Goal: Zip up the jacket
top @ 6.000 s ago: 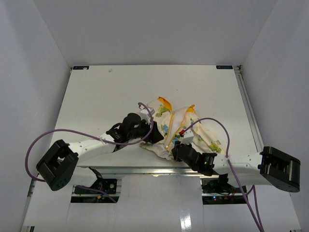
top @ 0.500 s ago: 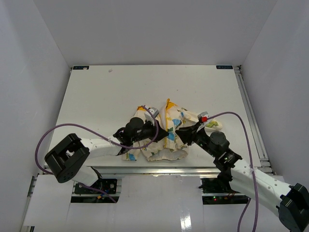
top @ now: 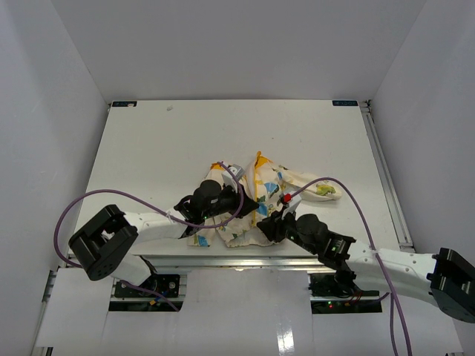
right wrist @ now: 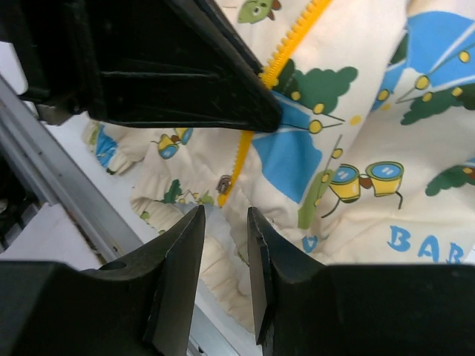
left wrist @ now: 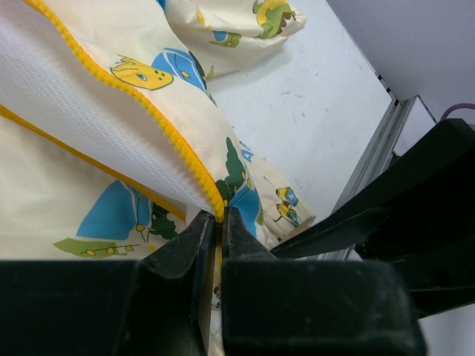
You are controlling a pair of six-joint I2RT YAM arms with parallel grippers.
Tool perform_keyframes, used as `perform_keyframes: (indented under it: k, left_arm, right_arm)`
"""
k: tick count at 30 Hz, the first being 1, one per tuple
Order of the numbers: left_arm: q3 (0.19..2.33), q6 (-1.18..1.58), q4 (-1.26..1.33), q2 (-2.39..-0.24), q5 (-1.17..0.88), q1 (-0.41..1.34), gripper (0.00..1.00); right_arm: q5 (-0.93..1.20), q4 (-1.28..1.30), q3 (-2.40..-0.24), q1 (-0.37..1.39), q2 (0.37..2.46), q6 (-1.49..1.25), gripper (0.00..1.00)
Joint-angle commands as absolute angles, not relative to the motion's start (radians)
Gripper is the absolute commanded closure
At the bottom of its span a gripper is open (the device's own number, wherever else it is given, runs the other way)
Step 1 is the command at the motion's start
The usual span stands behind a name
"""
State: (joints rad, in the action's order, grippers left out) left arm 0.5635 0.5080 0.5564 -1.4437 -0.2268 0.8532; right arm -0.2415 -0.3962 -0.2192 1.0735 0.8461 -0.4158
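Observation:
The jacket (top: 269, 182) lies crumpled near the table's front edge, cream with cartoon prints and yellow zipper trim, one sleeve (top: 323, 191) stretched to the right. My left gripper (top: 249, 202) is shut on the jacket's yellow zipper edge (left wrist: 194, 167), and its jaws (left wrist: 220, 216) pinch the tape a little above its lower end. My right gripper (top: 266, 225) hangs open just above the jacket's bottom hem. In the right wrist view its jaws (right wrist: 225, 215) straddle bare fabric just below the small metal slider (right wrist: 223, 182) on the yellow zipper tape (right wrist: 293, 44). The left gripper's fingers (right wrist: 185, 74) show dark above it.
An aluminium rail (top: 223, 261) runs along the table's near edge, just in front of the jacket's hem. Purple cables (top: 111, 196) loop off both arms. The white table (top: 148, 141) stretches behind the jacket to the white walls.
My right arm has come up. Its jaws have widened a little. The left gripper has closed on the jacket.

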Motion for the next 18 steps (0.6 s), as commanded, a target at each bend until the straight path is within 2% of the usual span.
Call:
perform_keyframes:
  k: [1, 7, 18]
  left_arm:
    - [0.598, 0.520, 0.558, -1.410, -0.261, 0.857, 1.00]
    - [0.586, 0.533, 0.574, -1.402, -0.293, 0.859, 1.00]
    - [0.591, 0.565, 0.611, -1.402, -0.364, 0.858, 1.00]
  right_arm:
    - [-0.387, -0.413, -0.250, 1.096, 0.882, -0.453, 0.63]
    - [-0.429, -0.460, -0.241, 1.106, 0.902, -0.421, 0.56]
    - [-0.407, -0.525, -0.226, 1.107, 0.946, -0.392, 0.53]
